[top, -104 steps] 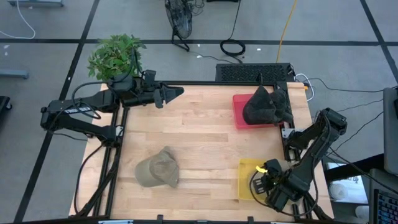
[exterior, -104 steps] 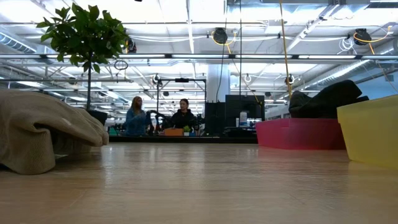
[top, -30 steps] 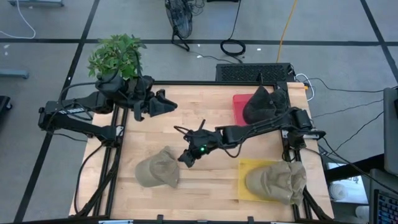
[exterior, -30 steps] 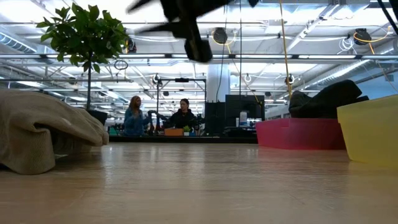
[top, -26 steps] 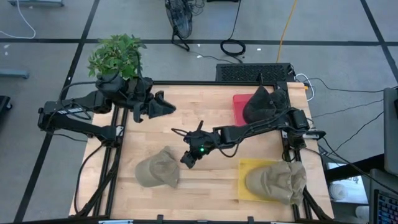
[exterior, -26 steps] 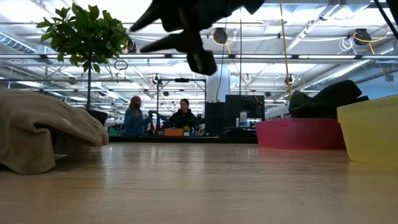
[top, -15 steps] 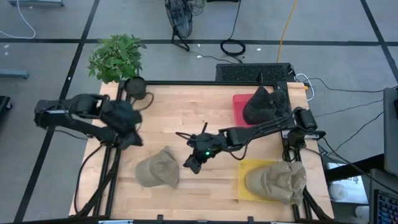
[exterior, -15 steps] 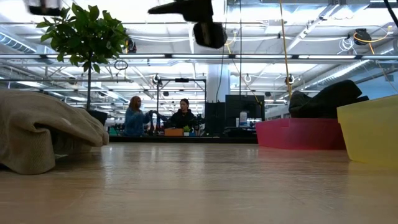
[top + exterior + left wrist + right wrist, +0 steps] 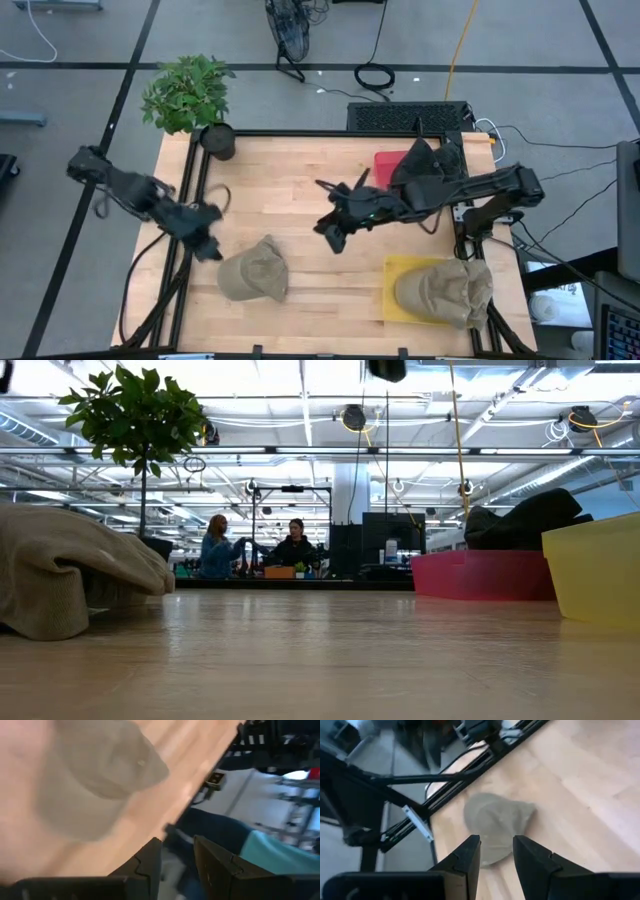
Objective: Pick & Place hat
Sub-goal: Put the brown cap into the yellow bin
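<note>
We see the left pincer [image 9: 207,246] empty, jaws narrowly parted, just beside the khaki hat [image 9: 254,271] on the surface [image 9: 300,190]. The right pincer [image 9: 330,232], likewise narrow and empty, hovers farther off; we judge the left nearer.

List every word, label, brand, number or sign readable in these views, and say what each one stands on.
None can be read in any view.
Tan hat on the table: no visible logo or lettering.
Tan hat in the yellow bin: none visible.
Dark hat in the red bin: none visible.
Small tag on the table frame: too blurred to read.
Equipment in the room behind the table: too small to read.
</note>
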You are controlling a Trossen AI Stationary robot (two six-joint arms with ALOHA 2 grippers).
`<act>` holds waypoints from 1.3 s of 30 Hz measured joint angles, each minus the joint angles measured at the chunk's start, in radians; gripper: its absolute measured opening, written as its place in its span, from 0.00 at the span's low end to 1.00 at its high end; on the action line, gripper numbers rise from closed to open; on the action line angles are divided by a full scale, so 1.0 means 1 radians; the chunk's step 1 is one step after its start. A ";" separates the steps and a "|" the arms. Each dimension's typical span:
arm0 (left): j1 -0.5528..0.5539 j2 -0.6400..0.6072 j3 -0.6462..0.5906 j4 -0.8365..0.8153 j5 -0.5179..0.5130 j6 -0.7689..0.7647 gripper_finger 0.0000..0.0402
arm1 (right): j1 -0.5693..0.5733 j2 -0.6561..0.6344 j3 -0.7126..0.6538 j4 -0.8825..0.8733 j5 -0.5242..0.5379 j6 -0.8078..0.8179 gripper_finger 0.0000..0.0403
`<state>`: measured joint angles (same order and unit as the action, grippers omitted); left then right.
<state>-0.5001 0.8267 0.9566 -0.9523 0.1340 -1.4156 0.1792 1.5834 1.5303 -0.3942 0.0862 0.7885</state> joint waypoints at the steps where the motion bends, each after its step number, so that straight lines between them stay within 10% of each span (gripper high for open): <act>1: -0.025 0.006 -0.048 0.085 -0.001 -0.052 0.29 | 0.000 -0.014 0.000 -0.013 0.017 -0.005 0.25; 7: -0.177 0.046 -0.266 0.434 -0.050 -0.316 0.29 | 0.006 -0.053 0.000 -0.043 0.072 -0.020 0.25; 19: -0.480 0.077 -0.398 0.460 -0.093 -0.726 0.29 | 0.013 -0.051 0.000 -0.047 0.071 -0.038 0.25; 31: -0.508 0.075 -0.498 0.532 -0.445 -0.763 0.29 | 0.026 -0.052 0.000 0.076 0.073 -0.102 0.25; 39: -0.526 0.076 -0.536 0.617 -0.461 -0.755 0.29 | 0.028 -0.052 -0.001 0.079 0.073 -0.096 0.25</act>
<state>-1.0265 0.9031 0.4202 -0.3355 -0.3267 -2.1708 0.2077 1.5314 1.5295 -0.3149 0.1593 0.6922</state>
